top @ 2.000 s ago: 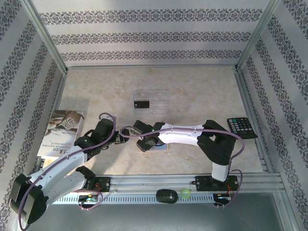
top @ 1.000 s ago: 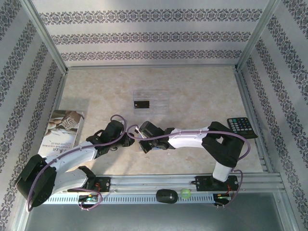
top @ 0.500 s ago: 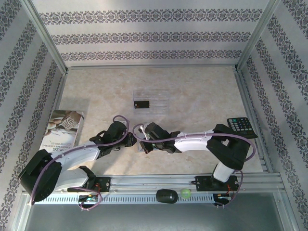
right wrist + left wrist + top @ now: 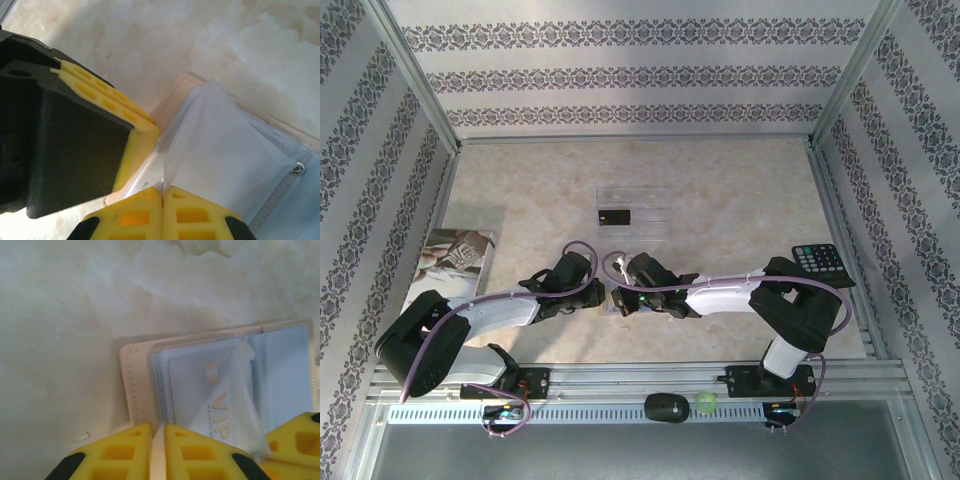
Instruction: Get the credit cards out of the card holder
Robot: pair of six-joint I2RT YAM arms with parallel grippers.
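- The left hand is clamping shut on the tan edge of the card holder.
- The right hand is pinching its clear sleeve.
- The pale card is lying just right of the left hand.

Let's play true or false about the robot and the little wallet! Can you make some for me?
1. The card holder lies open on the table. True.
2. A black card lies in the clear tray. True.
3. The right gripper is wide open. False: it is shut, pinching a clear sleeve of the card holder.
4. The keypad sits on the left side of the table. False: it is at the right edge.
5. The left gripper grips the card holder's tan edge. True.
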